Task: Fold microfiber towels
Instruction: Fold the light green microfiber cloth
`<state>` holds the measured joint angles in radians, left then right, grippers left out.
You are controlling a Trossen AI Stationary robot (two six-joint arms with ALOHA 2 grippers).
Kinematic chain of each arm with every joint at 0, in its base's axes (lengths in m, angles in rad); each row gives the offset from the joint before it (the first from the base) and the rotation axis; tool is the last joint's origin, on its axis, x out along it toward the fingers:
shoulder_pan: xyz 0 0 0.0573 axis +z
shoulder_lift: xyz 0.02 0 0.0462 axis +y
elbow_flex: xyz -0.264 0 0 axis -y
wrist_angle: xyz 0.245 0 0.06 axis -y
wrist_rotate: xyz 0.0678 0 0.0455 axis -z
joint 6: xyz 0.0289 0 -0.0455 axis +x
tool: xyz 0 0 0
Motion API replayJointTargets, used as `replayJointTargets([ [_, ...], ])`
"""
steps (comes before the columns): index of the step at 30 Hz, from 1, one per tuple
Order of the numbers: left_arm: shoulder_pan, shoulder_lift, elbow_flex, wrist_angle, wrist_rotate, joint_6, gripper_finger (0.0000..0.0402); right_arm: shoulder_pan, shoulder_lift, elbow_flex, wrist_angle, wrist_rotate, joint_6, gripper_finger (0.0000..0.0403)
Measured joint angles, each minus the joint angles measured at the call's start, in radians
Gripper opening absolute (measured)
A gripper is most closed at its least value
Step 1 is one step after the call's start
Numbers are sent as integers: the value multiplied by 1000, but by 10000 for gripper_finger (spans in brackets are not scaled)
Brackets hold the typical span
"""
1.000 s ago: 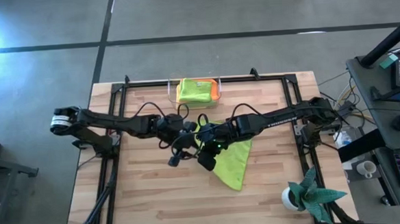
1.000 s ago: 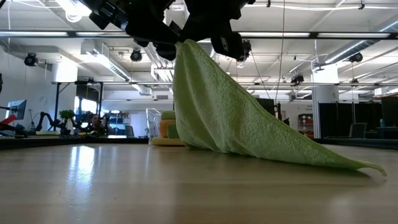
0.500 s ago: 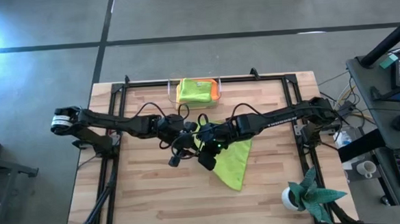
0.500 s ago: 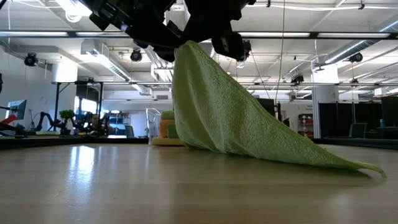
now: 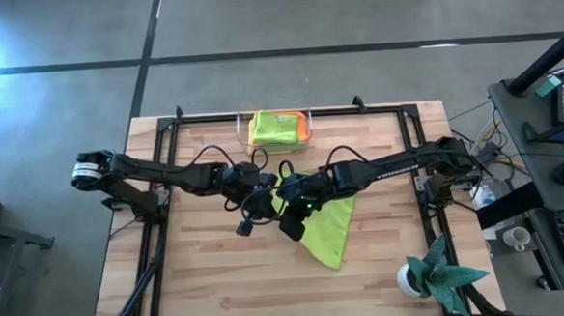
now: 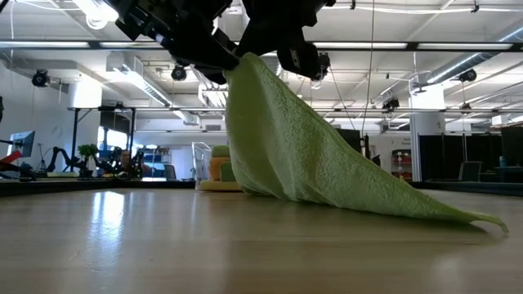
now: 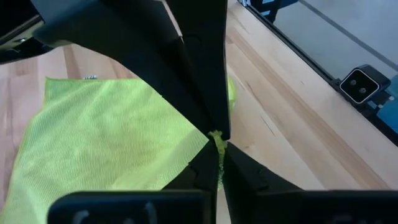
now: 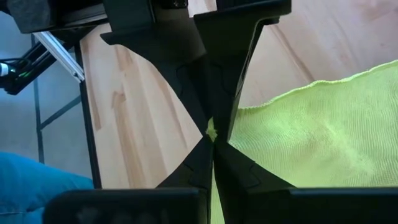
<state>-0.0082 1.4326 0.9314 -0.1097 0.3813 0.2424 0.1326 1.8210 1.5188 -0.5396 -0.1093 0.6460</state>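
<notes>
Both arms meet mid-counter (image 5: 210, 268). Left end effector (image 7: 217, 144) and right end effector (image 8: 211, 134) are each pinched tight on the same raised corner of a lime green towel (image 5: 326, 228). Only the low view shows the lift: the towel (image 6: 310, 155) hangs as a nubby terry tent, its far tip trailing on the wood. The high view adds the clear plastic bin (image 5: 245, 131) at the back edge, holding folded yellow-green and orange cloths (image 5: 276, 127).
</notes>
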Motion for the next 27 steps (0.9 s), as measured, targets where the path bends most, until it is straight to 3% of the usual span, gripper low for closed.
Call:
replayJointTargets([
  [5, 0, 0, 0, -6, 0, 0, 0, 0, 0, 0, 0, -3, 0, 27],
  [12, -1, 0, 0, -26, 0, -14, 0, 1, 0, 0, -27, -12, 40, 97],
  [16, -1, 0, 0, -107, 0, -29, 0, 27, 0, -1, -148, -93, 58, 125],
  [24, -2, 0, 0, -162, -1, -145, 0, 141, 4, -46, -179, -95, 53, 139],
  [27, -2, 0, 1, -162, -1, -159, 0, 178, 5, -59, -179, -12, 56, 138],
])
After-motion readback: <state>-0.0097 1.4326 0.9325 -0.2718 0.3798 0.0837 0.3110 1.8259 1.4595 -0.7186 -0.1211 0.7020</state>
